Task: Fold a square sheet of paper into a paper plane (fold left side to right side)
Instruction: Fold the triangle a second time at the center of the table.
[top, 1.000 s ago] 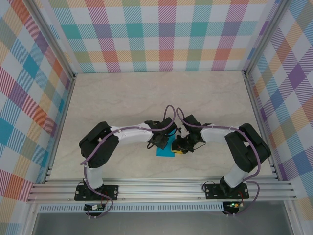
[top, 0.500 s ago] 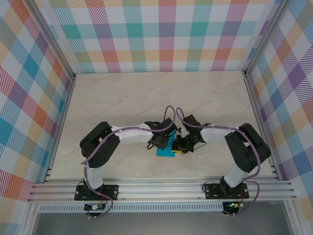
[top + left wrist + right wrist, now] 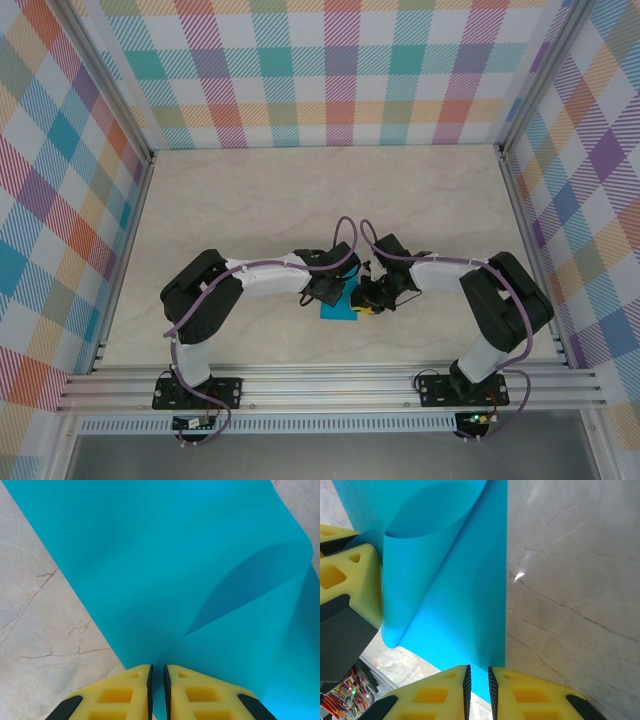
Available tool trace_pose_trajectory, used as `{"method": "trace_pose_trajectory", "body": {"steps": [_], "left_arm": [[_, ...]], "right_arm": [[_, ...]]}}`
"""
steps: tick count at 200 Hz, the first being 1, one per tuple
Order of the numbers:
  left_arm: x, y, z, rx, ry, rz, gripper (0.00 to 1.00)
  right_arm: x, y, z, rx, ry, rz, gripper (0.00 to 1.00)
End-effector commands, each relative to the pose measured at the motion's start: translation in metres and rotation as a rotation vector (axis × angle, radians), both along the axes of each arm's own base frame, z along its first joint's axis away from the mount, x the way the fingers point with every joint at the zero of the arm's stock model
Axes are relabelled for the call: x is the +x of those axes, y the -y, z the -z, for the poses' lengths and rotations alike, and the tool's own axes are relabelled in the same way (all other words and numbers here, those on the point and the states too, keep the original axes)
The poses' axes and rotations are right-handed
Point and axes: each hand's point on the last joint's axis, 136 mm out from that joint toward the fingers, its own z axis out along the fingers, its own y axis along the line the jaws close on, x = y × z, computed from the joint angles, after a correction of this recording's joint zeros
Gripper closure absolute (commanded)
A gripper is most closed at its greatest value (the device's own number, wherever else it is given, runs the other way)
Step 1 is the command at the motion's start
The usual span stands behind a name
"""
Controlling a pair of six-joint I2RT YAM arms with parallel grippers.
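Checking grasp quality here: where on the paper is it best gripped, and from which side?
By a thin edge, approached from outside that edge, low over the table. The paper lies mostly flat with one flap curled up, so only an edge gives the fingers purchase; the left gripper and right gripper each seem to pinch one.

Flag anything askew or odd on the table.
The paper sheet bulges up in a loose, uncreased curl instead of lying flat, pinched by the left tool and the right tool. Nothing looks torn.
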Motion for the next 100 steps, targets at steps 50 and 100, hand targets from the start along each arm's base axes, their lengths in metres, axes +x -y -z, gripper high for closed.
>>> {"method": "trace_pose_trajectory", "body": {"steps": [50, 100], "left_arm": [[-0.011, -0.025, 0.020, 0.079, -0.052, -0.031, 0.84], [-0.010, -0.022, 0.019, 0.063, -0.051, -0.031, 0.84]], "right_arm": [[0.010, -0.002, -0.019, 0.028, 0.075, 0.017, 0.77], [0.030, 0.006, -0.048, 0.146, 0.110, 0.105, 0.81]]}}
